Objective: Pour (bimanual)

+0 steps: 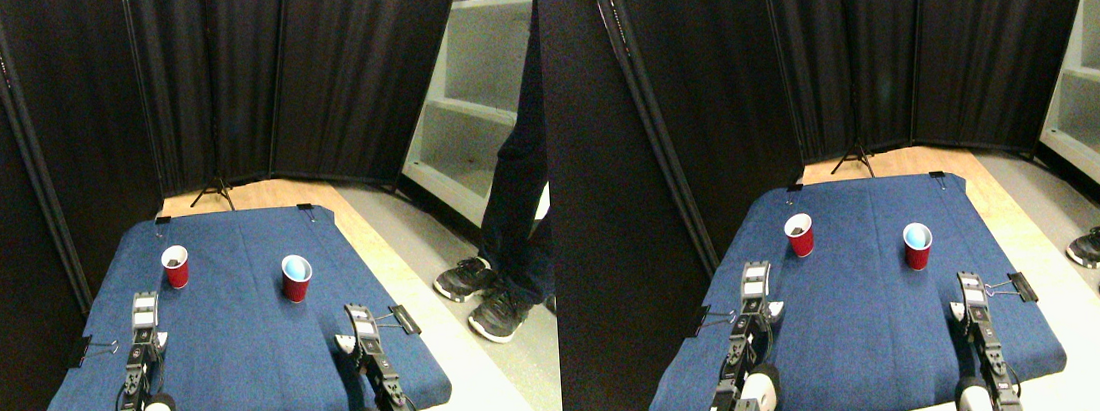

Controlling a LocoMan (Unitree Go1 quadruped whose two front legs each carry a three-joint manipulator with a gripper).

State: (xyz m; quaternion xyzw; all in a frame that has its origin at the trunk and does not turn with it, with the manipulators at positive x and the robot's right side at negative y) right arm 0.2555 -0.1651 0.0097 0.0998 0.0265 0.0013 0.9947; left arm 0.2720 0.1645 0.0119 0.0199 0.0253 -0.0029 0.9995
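On the blue-cloth desk [247, 334], two red cups are standing apart: left cup [175, 266] holding dark contents, right cup [296, 278] holding light blue contents. Left pincer [145, 310] and right pincer [358, 320] are hovering short; jaw states: cannot tell.

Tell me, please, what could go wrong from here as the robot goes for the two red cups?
1. Both cups stand free on the soft blue cloth; a nudge from the left pincer might tip the left cup, which holds something dark.
2. The right cup holds something light blue, and the right pincer could push it away.
3. A person's shoes stand close to the table's right edge.
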